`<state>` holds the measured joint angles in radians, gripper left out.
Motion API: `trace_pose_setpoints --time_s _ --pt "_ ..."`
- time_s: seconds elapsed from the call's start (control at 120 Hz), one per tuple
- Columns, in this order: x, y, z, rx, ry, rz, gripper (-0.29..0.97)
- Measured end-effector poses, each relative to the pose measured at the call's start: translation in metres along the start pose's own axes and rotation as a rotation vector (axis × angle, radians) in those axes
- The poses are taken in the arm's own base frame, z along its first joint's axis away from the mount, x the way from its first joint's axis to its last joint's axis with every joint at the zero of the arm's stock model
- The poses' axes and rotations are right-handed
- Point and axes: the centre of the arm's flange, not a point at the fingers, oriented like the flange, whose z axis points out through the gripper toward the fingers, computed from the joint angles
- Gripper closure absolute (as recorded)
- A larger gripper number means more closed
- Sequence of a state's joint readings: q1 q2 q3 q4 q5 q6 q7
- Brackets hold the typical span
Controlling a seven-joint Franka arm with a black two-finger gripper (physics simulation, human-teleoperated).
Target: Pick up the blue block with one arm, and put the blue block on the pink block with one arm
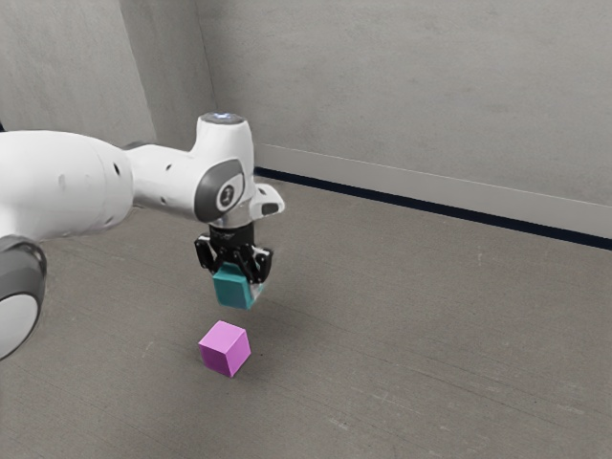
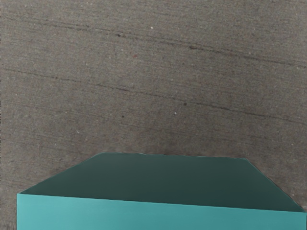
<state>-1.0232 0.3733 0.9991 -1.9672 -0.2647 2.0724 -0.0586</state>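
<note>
my claw [image 1: 234, 273] is pinching the blue block [image 1: 234, 289], one finger on each of two opposite sides, and the block hangs in the air above the pink block [image 1: 225, 348], clear of it and not touching. it renders closer to teal than true blue. the pink block sits alone on the grey floor [image 1: 430, 335], directly below my load or very nearly so; from the side camera i cannot tell how well the two line up in depth.

the step in hand, as i judge it, is the carry and the set-down. to do it well i should centre the blue block [image 2: 158, 196] over the pink block before descending, square its edges to the pink block's edges since the two look turned relative to each other, then come straight down slowly and release only once the faces meet. letting go early or off-centre could tip it off or nudge the pink block aside.

my forearm runs roughly level, well above the pink block, and the wrist bends so the hand points down at it.
</note>
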Motion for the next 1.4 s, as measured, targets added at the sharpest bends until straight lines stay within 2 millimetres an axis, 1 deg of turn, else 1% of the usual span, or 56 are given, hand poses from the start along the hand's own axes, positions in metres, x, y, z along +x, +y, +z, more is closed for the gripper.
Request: trace_pose_setpoints --time_s 0.075,0.125,0.25,0.367,0.475,0.583,0.8,0.942,1.042,1.183,1.25,1.35,1.383,1.4 --pt "-0.014 -0.006 0.002 0.001 -0.015 0.002 0.28" --pt "-0.019 -0.009 0.006 0.003 -0.026 0.004 0.28" --pt "-0.030 -0.014 0.016 0.000 -0.053 0.020 0.28" --pt "-0.040 -0.017 0.013 0.003 -0.058 0.047 0.28" --pt "-0.048 -0.017 0.021 0.010 -0.078 0.067 0.28" --pt "-0.050 -0.016 0.024 0.014 -0.085 0.081 0.28" --pt "-0.048 -0.012 0.024 0.021 -0.082 0.102 0.13" --pt "-0.046 -0.013 0.021 0.020 -0.076 0.109 0.06" --pt "-0.038 -0.008 0.004 0.014 -0.038 0.122 0.04" --pt "-0.023 -0.006 -0.028 0.010 0.027 0.137 0.02" --pt "-0.016 -0.005 -0.050 0.009 0.063 0.149 0.02" --pt "-0.009 -0.014 -0.087 -0.015 0.110 0.153 0.01" --pt "-0.007 -0.015 -0.105 -0.018 0.132 0.172 0.01" --pt "-0.006 -0.011 -0.120 -0.010 0.151 0.189 0.01"
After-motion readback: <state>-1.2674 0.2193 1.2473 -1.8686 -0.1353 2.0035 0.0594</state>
